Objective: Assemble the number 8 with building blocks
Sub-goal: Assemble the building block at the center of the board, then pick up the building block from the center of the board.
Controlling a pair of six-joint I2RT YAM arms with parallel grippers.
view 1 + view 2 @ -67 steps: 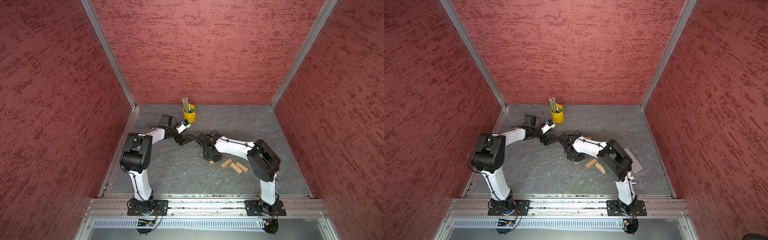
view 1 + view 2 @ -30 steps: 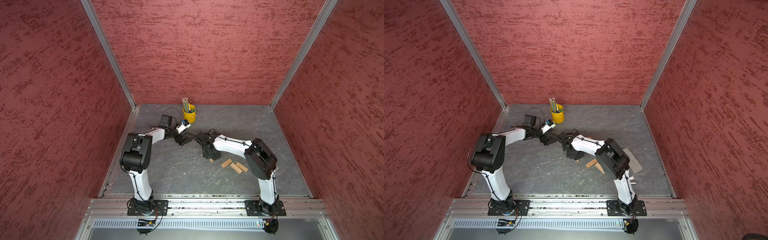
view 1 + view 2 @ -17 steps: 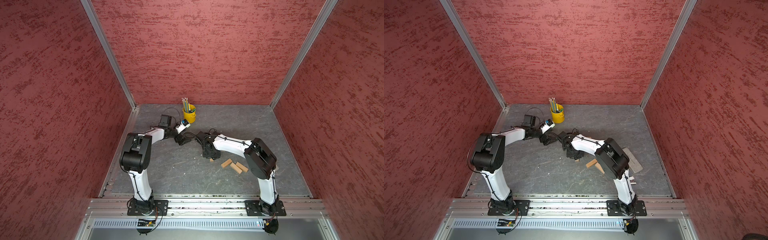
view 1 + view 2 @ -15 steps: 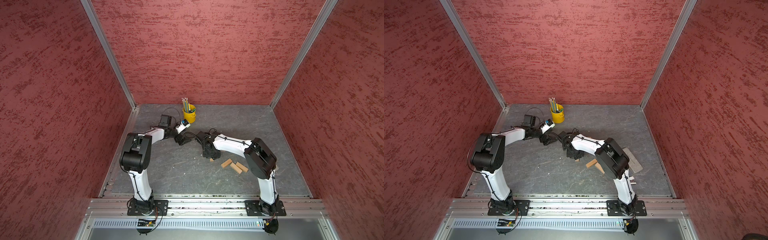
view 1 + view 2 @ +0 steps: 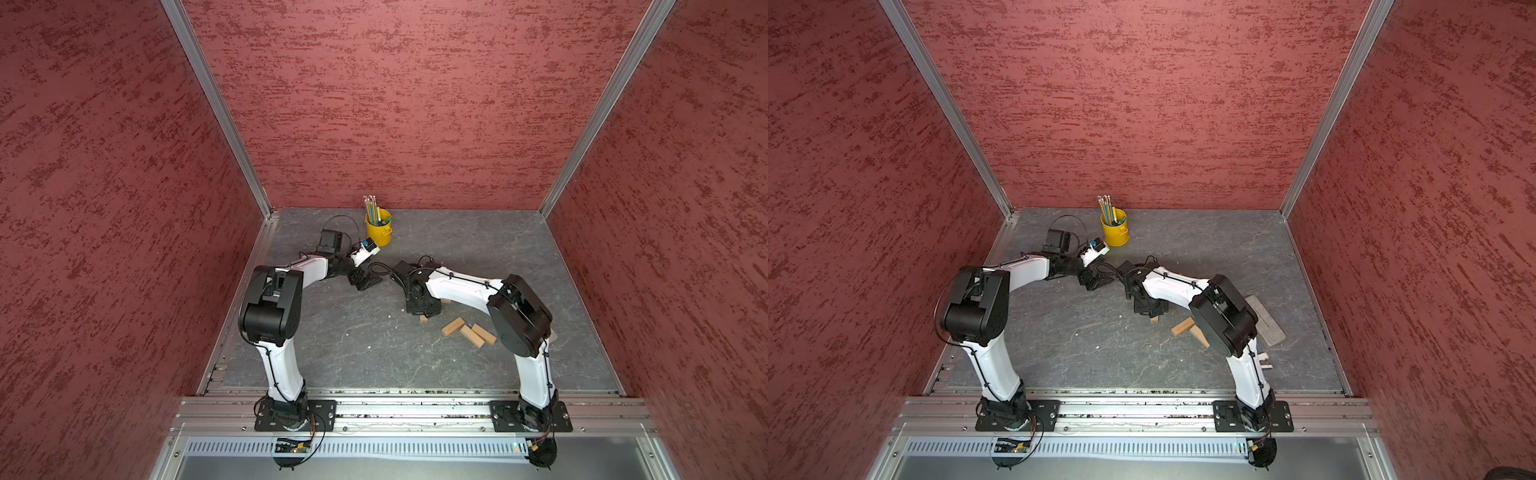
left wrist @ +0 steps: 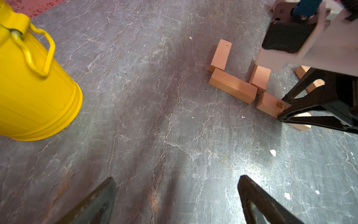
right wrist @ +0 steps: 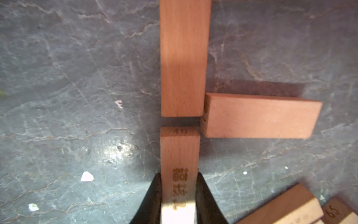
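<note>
Red-walled booth, grey stone worktop. The number 8 is nearly half built: three building blocks laid. The right end effector clamps a fourth block against them. Three spares lie nearby. The left end effector gapes wide, empty.

Bare grey marbled surface lies open between the yellow plastic bucket and the light-tan wooden planks; the right claw, gripping one lettered plank, blocks their side.
</note>
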